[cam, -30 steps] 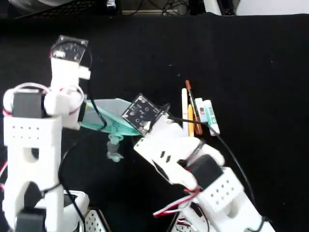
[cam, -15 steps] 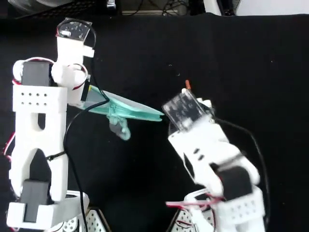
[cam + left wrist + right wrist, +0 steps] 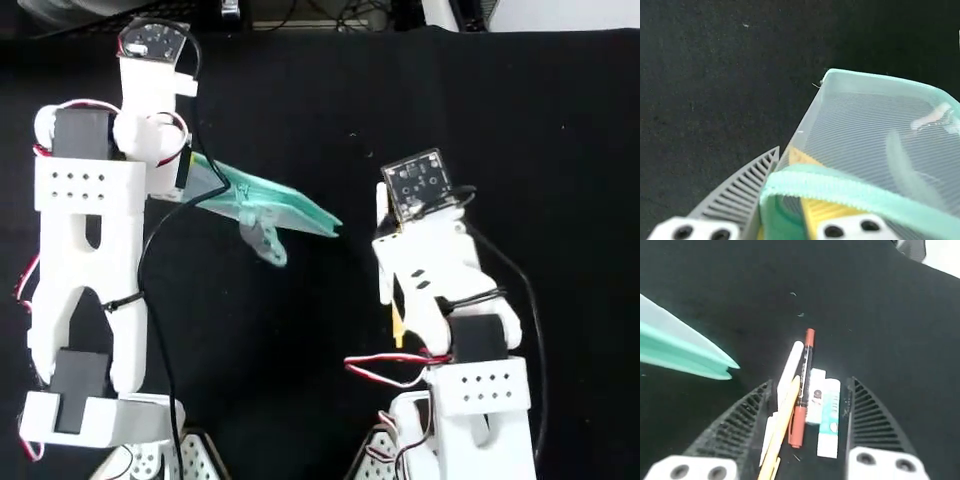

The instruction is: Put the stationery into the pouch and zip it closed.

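My left gripper is shut on one end of the teal translucent pouch, holding it off the black table with its free end slanting toward the right arm. A teal zipper pull dangles under it. In the left wrist view the pouch has its teal zipper band nearest the gripper. My right gripper hangs open over the stationery: a white pen, a yellow pencil, a red-brown marker, a white eraser and a teal-and-white stick, lying side by side.
The right arm covers most of the stationery from above; the white pen and the pencil's end stick out. The pouch's corner lies close beside the stationery. Black cloth stretches bare at the right and back.
The right arm has swung from beside the pouch over to the stationery. The left arm has reached farther out with the pouch, whose free end has moved right.
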{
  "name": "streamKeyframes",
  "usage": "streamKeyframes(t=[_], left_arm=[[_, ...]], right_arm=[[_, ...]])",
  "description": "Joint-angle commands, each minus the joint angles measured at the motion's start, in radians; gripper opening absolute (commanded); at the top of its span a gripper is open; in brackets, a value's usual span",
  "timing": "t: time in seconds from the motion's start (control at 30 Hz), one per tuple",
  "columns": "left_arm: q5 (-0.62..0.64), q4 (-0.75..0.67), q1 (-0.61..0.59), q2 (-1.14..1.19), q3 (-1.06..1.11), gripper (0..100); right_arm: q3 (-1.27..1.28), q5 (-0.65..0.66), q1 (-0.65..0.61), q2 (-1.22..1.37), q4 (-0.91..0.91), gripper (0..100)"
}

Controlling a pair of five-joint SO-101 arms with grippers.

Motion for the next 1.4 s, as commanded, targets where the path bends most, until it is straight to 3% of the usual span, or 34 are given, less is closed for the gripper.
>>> streamKeyframes(t=[0.0, 0.3, 0.47, 0.8, 0.93, 1.17, 1.37], left_arm=[[0.028, 0.005, -0.042, -0.086, -0.036, 3], [0.026, 0.005, -0.039, -0.385, 0.082, 3], [-0.032, 0.002, -0.041, -0.338, 0.213, 3], [-0.028, 0.0, -0.039, -0.192, 0.214, 3], [-0.028, 0.0, -0.039, -0.19, 0.223, 3], [-0.026, 0.003, -0.048, -0.192, 0.226, 3], [-0.026, 0.003, -0.065, -0.192, 0.252, 3]], right_arm=[[-0.005, 0.002, 0.018, 0.002, -0.014, 21.7], [-0.008, 0.002, 0.012, 0.002, 0.014, 21.8], [-0.007, 0.002, 0.02, 0.002, 0.02, 21.8], [-0.007, -0.034, 0.101, 0.071, -0.074, 21.5], [-0.122, -0.034, 0.087, 0.295, -0.074, 21.5], [-0.498, -0.041, -0.046, 0.865, -0.071, 21.5], [-0.8, -0.043, 0.002, 1.3, -0.064, 21.5]])
